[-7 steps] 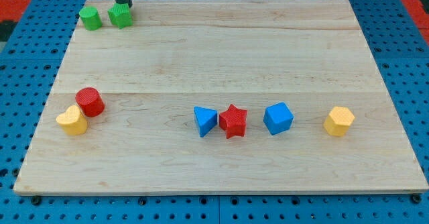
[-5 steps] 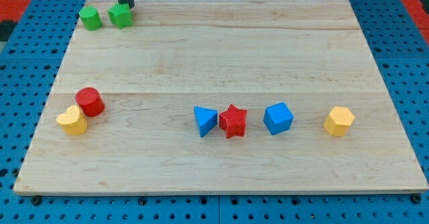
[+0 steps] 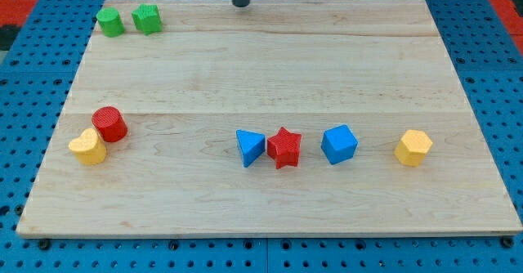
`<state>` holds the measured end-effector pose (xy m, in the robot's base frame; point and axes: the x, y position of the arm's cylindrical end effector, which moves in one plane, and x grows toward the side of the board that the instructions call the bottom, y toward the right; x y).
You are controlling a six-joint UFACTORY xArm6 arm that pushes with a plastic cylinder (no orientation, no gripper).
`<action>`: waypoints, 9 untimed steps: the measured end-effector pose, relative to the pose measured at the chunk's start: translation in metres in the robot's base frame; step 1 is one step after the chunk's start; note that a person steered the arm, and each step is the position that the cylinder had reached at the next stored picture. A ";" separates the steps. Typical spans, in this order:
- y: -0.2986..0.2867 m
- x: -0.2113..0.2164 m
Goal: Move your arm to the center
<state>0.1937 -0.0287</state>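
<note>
My tip (image 3: pixel 240 4) stands at the top edge of the wooden board (image 3: pixel 270 69), near the middle of that edge, touching no block. It is well to the right of the green star-like block (image 3: pixel 147 18) and the green cylinder (image 3: pixel 109 21) in the top left corner. A blue triangle (image 3: pixel 250 147), a red star (image 3: pixel 284 147) and a blue cube (image 3: pixel 339 144) lie in a row far below the tip.
A red cylinder (image 3: pixel 109 124) touches a yellow block (image 3: pixel 87 146) at the left edge. A yellow hexagonal block (image 3: pixel 413 147) lies at the right. Blue pegboard (image 3: pixel 490 77) surrounds the board.
My tip has moved right along the top edge, from beside the green star-like block to near the top middle. No block has moved.
</note>
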 end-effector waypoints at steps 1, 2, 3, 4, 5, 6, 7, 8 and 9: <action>0.019 0.002; 0.029 -0.001; 0.057 0.027; 0.093 0.081; 0.032 0.118; -0.011 0.163; -0.051 0.174; 0.031 0.194; 0.068 0.197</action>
